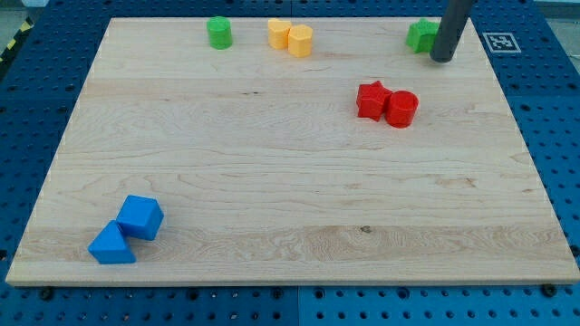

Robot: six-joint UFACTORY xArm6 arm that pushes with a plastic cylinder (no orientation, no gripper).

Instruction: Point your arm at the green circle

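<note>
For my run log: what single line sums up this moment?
my tip beside green star | green circle far toward view's left | not reached

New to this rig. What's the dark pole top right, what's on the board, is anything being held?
The dark pole is the robot arm's end: a plain rod, no gripper, so nothing is held. It only pushes. My tip sits at the view's top right, beside a green block whose shape is partly hidden behind the rod. This is the only camera view, looking down at a slant on a wooden board. On it: a green circle at top left of centre, a yellow pair next to it, a red star touching a red cylinder, and two blue blocks at bottom left. The green circle is far from my tip.
</note>
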